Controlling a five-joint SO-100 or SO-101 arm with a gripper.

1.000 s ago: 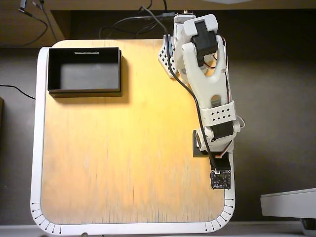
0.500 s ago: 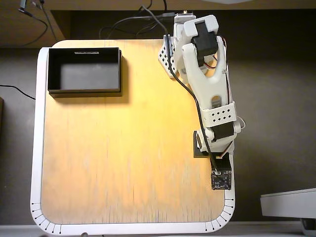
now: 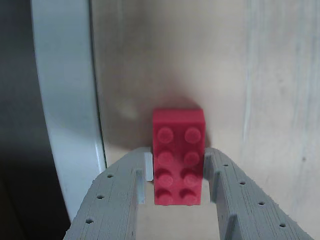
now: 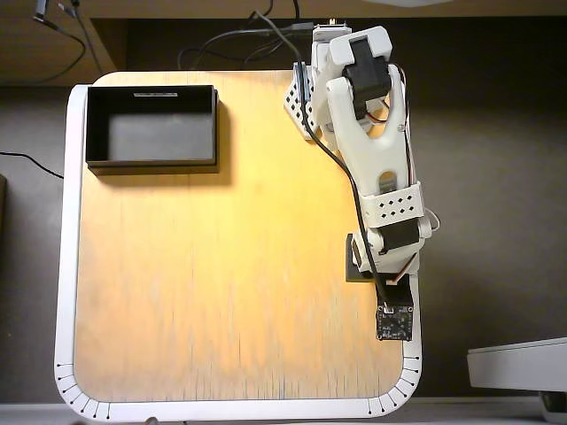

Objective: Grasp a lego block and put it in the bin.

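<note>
Block (image 3: 178,156) is held in the gripper, just lifting off the wooden table (image 4: 221,283), studs up, close to the table's white rim (image 3: 65,125) in the wrist view. The gripper (image 3: 178,172) straddles its near half: one grey finger (image 3: 120,195) presses against the left side, the other (image 3: 235,195) sits against the right side. The jaws are partly closed around the block, and they pinch it; it is just being lifted.

In the overhead view the arm (image 4: 376,168) reaches along the right edge of the table and hides the block beneath the wrist. Against the pictures from the last second, the arm has barely moved, only a slight shift near the wrist camera, so the reach looks finished and the lift is now the step in hand.

The bin (image 4: 151,126) sits empty at the far left corner, well apart, so the rest of the lift and the carry remain.
</note>
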